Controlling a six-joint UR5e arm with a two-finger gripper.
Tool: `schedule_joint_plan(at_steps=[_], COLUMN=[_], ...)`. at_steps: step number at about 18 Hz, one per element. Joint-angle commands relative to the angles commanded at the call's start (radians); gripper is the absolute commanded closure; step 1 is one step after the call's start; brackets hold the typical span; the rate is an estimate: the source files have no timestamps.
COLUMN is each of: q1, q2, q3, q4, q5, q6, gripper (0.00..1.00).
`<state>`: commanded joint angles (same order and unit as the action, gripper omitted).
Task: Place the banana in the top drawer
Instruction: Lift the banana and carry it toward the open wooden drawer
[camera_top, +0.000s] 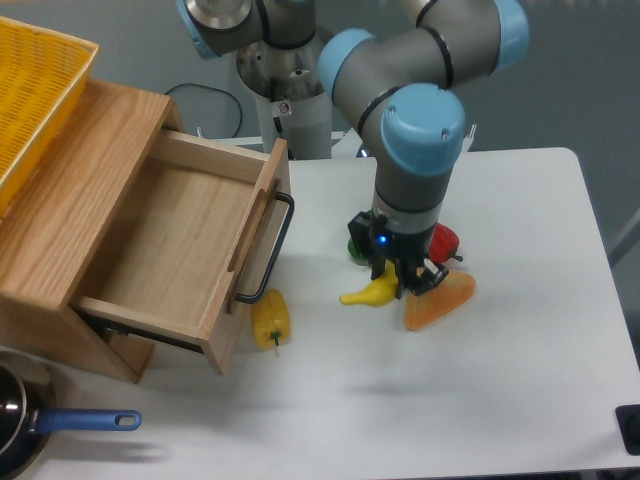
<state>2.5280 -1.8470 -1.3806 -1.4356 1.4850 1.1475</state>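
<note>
The pincer grips the banana, holding it above the desk. Nearer the camera lies a yellow pepper. Left of it, the top drawer stands pulled open. An orange wedge lies just beside the banana.

no readable text, labels, numbers
</note>
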Motion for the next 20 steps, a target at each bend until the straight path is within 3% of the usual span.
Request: schedule_joint_plan(at_steps=[3, 11, 15, 20], q1=[0.0, -0.032, -0.041, -0.06], q2=[0.035, 0.112, 0.12, 0.161], q3=[0.002, 0.009, 0.058, 0.075], q4=[-0.026, -0.088, -0.166, -0.201], q5=[-0.118, -0.127, -0.129, -0.134], q6=[-0.11, -0.118, -0.121, -0.13], gripper=[0.71, 0.71, 0.71, 0.71])
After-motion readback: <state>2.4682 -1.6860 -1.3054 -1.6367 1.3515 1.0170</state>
